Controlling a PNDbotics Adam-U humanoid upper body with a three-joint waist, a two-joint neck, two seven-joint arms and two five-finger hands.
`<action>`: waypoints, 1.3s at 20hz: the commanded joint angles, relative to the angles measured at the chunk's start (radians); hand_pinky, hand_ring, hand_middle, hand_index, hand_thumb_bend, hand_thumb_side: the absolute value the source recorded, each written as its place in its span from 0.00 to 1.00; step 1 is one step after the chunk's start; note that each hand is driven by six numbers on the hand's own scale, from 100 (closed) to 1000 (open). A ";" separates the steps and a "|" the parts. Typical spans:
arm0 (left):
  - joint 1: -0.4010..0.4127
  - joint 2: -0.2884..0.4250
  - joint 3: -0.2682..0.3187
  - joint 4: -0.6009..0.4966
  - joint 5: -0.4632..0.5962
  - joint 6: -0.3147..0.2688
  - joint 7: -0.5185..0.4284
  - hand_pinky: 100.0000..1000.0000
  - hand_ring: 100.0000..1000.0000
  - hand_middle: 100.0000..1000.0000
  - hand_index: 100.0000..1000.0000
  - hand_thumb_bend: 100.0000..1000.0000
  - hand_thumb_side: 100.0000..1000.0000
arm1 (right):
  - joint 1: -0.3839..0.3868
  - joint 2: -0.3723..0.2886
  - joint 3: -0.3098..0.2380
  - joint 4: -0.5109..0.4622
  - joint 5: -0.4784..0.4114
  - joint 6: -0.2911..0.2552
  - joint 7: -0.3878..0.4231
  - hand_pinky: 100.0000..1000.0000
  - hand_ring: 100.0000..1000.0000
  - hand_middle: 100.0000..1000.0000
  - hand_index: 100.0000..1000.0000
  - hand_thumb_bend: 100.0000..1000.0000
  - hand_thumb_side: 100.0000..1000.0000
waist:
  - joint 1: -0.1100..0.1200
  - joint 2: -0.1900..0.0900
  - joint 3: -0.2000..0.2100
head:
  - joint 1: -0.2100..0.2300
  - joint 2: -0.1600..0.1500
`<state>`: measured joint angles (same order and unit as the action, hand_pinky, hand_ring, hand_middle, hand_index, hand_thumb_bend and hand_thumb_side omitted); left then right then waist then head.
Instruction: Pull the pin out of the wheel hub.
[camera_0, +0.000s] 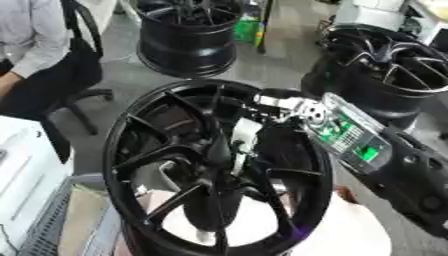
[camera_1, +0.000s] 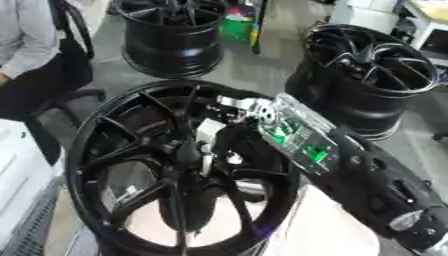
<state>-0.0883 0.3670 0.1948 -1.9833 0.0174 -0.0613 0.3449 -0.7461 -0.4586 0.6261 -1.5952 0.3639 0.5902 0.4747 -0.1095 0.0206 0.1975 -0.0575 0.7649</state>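
Right hand at hub centre, pin not yet clearly out.
Right hand (camera_0: 248, 131) reaches between the spokes of the wheel hub (camera_0: 140, 165); cannot tell whether it is closed on anything, nor make out the pin. Risk: an off-axis pull could jam the pin or catch a spoke.

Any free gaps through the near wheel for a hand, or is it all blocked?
Open gaps between spokes on the near wheel at its left and lower sides. Crowded near the hub: the right hand reaches in from upper right. Floor between the two far wheels holds a green object and a dark stand.
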 joint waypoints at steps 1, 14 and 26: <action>-0.005 0.009 0.010 -0.017 0.004 0.000 0.005 0.75 0.86 0.59 0.83 0.00 0.67 | -0.058 -0.047 -0.036 -0.038 -0.011 0.011 -0.013 0.56 0.40 0.10 0.29 0.04 0.07 | 0.011 -0.014 -0.002 | -0.002 0.005; 0.003 0.006 0.013 -0.017 0.000 0.003 0.007 0.75 0.86 0.59 0.83 0.00 0.67 | -0.152 -0.086 -0.059 -0.114 -0.034 0.026 -0.020 0.54 0.37 0.07 0.27 0.03 0.06 | 0.016 -0.022 -0.008 | -0.001 0.005; 0.011 0.006 0.023 -0.017 -0.005 0.002 0.017 0.75 0.85 0.59 0.83 0.00 0.67 | -0.175 -0.226 -0.158 -0.037 -0.104 0.006 -0.096 0.55 0.39 0.07 0.27 0.00 0.00 | 0.013 -0.024 -0.027 | -0.027 0.002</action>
<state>-0.0707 0.3588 0.2077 -1.9833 0.0156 -0.0588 0.3565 -0.9050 -0.6339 0.5057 -1.6416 0.2790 0.5990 0.3951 -0.1038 0.0058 0.1712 -0.0835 0.7648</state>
